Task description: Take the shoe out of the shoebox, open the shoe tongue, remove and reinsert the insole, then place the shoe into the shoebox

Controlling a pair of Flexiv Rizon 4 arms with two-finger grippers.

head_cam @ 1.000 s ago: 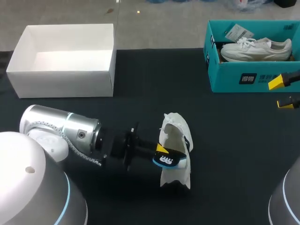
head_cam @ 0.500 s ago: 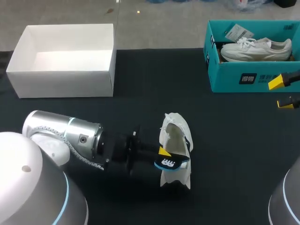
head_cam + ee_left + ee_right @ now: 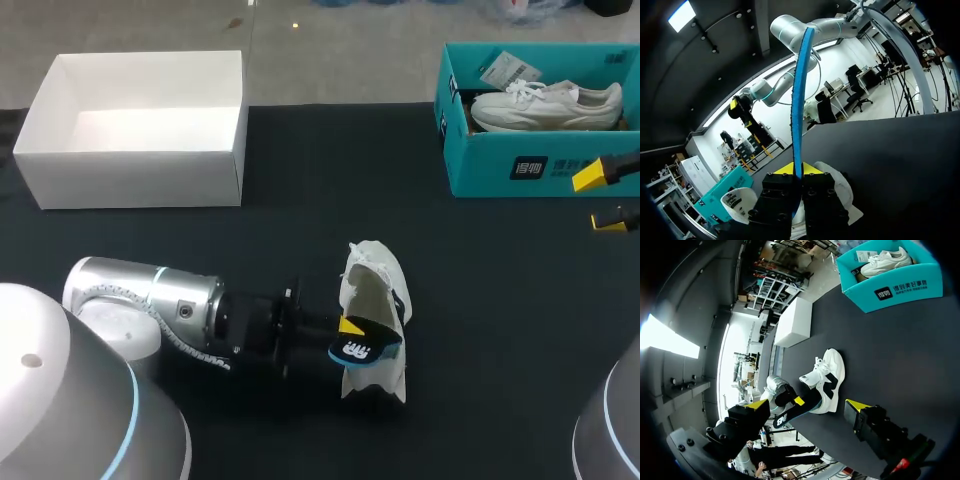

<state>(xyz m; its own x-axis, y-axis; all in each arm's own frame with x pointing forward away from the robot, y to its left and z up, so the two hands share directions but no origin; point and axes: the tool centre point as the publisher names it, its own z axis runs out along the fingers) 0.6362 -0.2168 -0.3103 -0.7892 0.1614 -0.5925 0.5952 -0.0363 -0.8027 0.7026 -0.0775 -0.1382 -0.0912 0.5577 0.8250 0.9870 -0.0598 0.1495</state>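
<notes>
Shoe [image 3: 375,300] work is at the insole step: the white sneaker rests on the dark tabletop [image 3: 520,330], around the middle and toward the near edge, well apart from both boxes. The left end effector [image 3: 345,325] is clenched on the blue insole [image 3: 362,349], pinching it near one end right at the shoe's near side. In the left wrist view the insole [image 3: 799,100] stands up edge-on from between the closed fingers, and the right wrist view shows most of it outside the shoe, so I judge it out of the shoe and not yet seated again.

The right end effector [image 3: 603,197] hovers released at the right edge, just in front of the teal shoebox [image 3: 480,160], which holds another white sneaker. A white box [image 3: 140,180] sits at the far left corner.

Next, the insole's free end needs lining up with the shoe's opening and feeding in toward the toe. The shoe is light and unbraced, so the idle right arm may need to steady it.
</notes>
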